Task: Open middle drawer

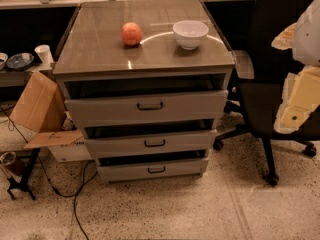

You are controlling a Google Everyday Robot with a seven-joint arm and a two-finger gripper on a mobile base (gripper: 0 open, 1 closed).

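Tool [298, 102] at right edge, middle drawer [120, 146] well apart

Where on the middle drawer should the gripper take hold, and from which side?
Grip the small black bar handle centred on the middle drawer, coming straight from the front: the bar lies horizontal, proud of the flat face. The gripper is at far right, by the chair.

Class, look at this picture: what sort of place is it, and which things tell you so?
Probably an office or lab workspace: a black office chair, a grey drawer cabinet and a cardboard box beside it. The robot's gripper hangs at the right edge, in front of the chair.
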